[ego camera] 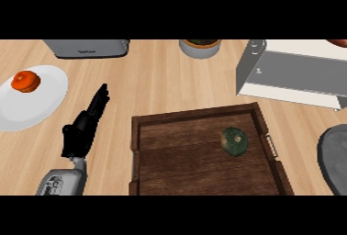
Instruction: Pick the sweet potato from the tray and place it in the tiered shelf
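Observation:
A dark wooden tray (163, 142) lies at the lower middle of the counter. On its right part rests a small greenish-brown round vegetable (234, 141), the only item in the tray. The white and grey tiered shelf (298, 73) stands at the upper right, beyond the tray. My left hand (85, 126) shows at the left of the tray, open with fingers straight and pointing away, holding nothing. My right hand does not show.
A white plate (37, 103) with a red tomato (25, 81) sits at the left. A grey toaster (86, 47) and a grey pot (200, 47) stand along the far edge. A dark grey dish (335, 158) lies at the right edge.

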Tool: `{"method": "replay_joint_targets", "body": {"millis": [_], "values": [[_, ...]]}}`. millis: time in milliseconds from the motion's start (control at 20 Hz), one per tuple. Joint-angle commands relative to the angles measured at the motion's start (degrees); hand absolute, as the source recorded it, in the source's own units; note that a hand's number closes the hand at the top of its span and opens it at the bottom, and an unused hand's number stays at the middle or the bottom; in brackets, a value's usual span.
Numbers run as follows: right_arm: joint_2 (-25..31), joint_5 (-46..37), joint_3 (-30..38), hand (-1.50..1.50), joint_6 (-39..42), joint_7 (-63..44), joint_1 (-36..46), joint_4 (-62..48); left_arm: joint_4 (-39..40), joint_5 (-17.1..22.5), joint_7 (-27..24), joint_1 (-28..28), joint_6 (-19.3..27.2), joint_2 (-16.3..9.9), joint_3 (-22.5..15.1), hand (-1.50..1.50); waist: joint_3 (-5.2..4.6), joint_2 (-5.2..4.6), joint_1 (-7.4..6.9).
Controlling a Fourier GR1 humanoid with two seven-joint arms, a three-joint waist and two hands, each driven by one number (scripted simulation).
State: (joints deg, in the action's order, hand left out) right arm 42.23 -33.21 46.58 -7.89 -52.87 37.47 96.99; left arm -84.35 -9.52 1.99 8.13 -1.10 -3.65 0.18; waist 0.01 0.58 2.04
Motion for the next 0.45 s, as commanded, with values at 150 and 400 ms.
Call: {"method": "replay_joint_targets", "body": {"millis": [150,400], "values": [[7.8,14.7,18.5,-1.5,17.3,1.7,-14.1,4.2,-3.1,0.3,3.3,0.1,-0.3,-0.8,0.4,0.0,0.07,0.09,0.51],[6.4,25.9,32.3,-1.5,27.7,3.8,-22.2,5.7,0.2,0.9,-0.9,-1.0,-0.8,-0.4,0.7,0.0,0.01,-0.04,0.35]]}}
